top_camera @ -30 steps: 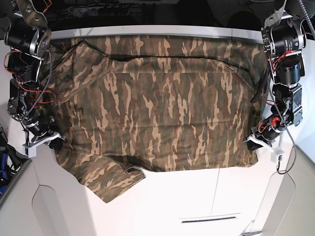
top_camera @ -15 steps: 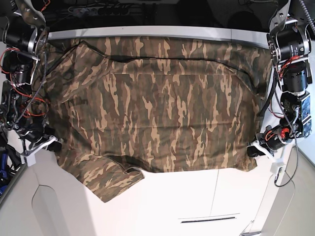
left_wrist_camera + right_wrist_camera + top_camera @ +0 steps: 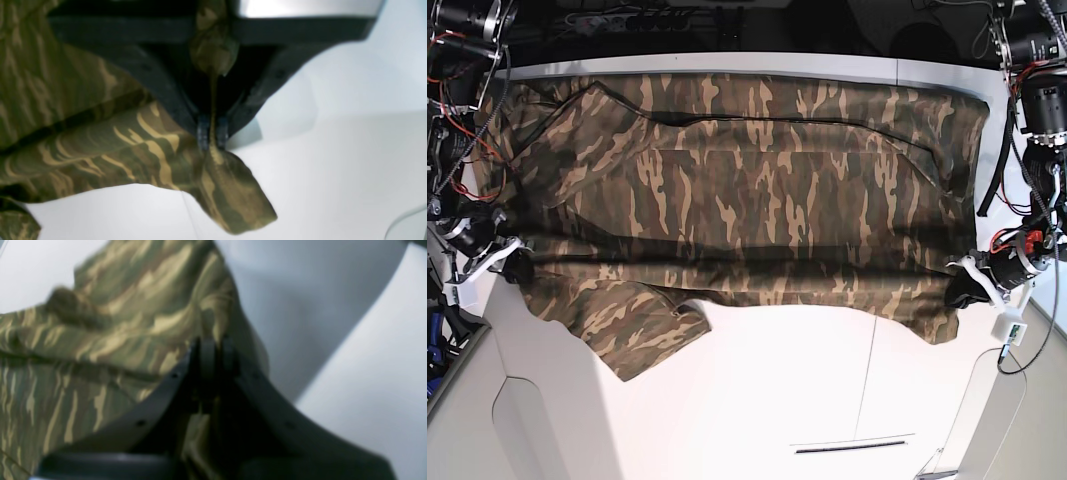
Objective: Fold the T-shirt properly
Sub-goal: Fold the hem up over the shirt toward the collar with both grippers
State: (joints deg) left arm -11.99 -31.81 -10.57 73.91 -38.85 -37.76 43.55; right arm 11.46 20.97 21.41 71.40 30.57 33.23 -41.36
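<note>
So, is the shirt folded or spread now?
Mostly spread: the shirt covers the table wide, both grippers pinching its near corners.

Two black-and-silver arms with exposed red wiring, black cables, white brackets — dark end effector [image 3: 212,133] fingers, small screw holes

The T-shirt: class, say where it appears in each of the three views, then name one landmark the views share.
Base: the T-shirt spans the picture's upper half, between both grippers.
Left wrist: it fills the left side, with a corner pinched in the left gripper at centre.
Right wrist: it fills the left and top centre, gripped by the right gripper.
Shared landmark: the white table.
</note>
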